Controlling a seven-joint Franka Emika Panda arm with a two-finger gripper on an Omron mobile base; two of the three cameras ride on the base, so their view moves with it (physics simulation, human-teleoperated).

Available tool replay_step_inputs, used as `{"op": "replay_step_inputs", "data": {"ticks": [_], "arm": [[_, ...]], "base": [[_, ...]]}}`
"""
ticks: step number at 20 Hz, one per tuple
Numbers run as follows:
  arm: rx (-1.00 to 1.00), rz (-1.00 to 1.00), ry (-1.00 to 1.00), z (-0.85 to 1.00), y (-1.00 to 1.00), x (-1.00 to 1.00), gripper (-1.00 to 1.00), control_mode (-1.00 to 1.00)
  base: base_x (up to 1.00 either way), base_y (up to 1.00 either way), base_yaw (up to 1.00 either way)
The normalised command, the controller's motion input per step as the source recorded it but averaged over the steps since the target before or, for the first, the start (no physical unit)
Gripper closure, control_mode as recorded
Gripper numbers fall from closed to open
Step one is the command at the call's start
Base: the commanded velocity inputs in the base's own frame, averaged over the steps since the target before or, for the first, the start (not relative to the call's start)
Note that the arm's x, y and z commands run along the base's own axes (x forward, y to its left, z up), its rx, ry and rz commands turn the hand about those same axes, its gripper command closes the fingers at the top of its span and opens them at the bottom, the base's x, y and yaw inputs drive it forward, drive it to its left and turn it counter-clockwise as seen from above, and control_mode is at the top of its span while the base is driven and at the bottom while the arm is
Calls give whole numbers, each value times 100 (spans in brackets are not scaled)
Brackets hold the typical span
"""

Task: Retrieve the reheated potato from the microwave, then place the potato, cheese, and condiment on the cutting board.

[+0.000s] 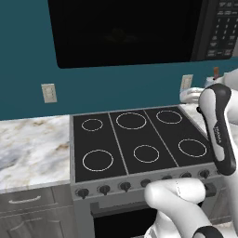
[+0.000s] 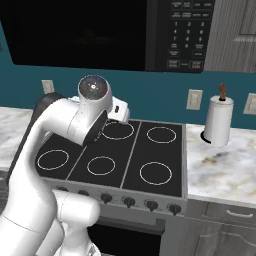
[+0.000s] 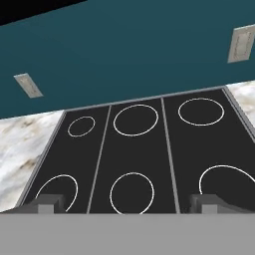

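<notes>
In the left base view, the microwave (image 1: 125, 30) is seen at 12 o'clock, mounted on the teal wall above the black stovetop (image 1: 137, 139), its dark glass door shut and its keypad at 1 o'clock. Marbled table (image 1: 32, 148) lies at 9 o'clock of the stovetop. The white arm is seen rising at 4 o'clock.

In the right base view, the microwave (image 2: 100, 32) is again seen at 12 o'clock over the stovetop (image 2: 125, 157), door shut. A paper towel roll (image 2: 218, 120) stands upright on the table (image 2: 225, 170) at 3 o'clock, just beside the stovetop's far corner. The arm is folded over the stovetop's left half.

In the hand view, the claw (image 3: 129, 204) is seen at 6 o'clock with its two dark fingertips (image 3: 47, 203) spread wide apart and nothing between them; below and ahead the stovetop (image 3: 144, 149) is seen, with a wall outlet (image 3: 242, 44) at 2 o'clock. Whether the potato is inside the microwave cannot be told.
</notes>
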Motion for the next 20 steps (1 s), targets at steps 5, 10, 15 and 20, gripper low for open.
{"op": "replay_step_inputs", "data": {"ticks": [5, 10, 15, 20], "arm": [[-3, -1, 3, 41, -33, 0, -100, -100], [-3, 0, 10, 45, -32, 5, -100, -100], [0, 0, 15, 46, -24, 11, -100, -100], [0, 0, 7, 34, -21, 13, -100, -100]], "base": [[0, 0, 0], [0, 0, 0], [0, 0, 0], [0, 0, 0]]}}
